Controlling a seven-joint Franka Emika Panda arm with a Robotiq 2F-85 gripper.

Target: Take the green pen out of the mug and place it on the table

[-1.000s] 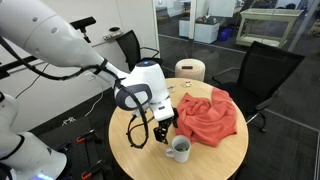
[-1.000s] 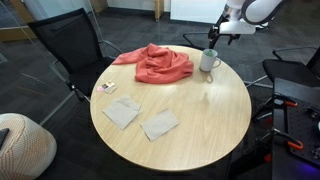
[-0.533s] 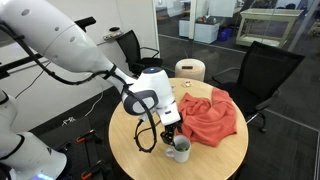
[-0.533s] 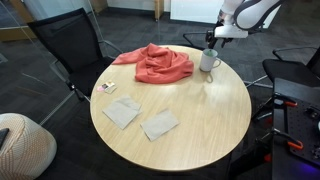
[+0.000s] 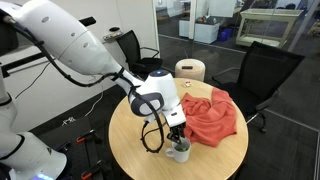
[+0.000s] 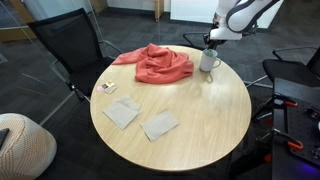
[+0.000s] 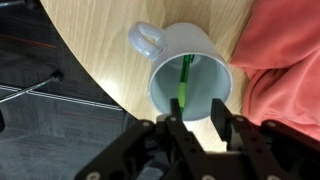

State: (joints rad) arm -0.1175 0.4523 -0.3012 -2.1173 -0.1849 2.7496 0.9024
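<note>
The gripper (image 7: 198,120) hangs over the mug (image 7: 205,72) with jaws spread and holding nothing, while the green pen (image 7: 185,80) leans inside against the mug's wall. One finger looks lined up with the rim, so dropping lower could knock or tip the mug, which stands near the table (image 7: 90,30) edge beside the red cloth (image 7: 285,60). The pen is thin, so an off-centre squeeze may miss it.

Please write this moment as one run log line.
step: pre-grasp | tool: open, over mug | green pen: in mug, not gripped
</note>
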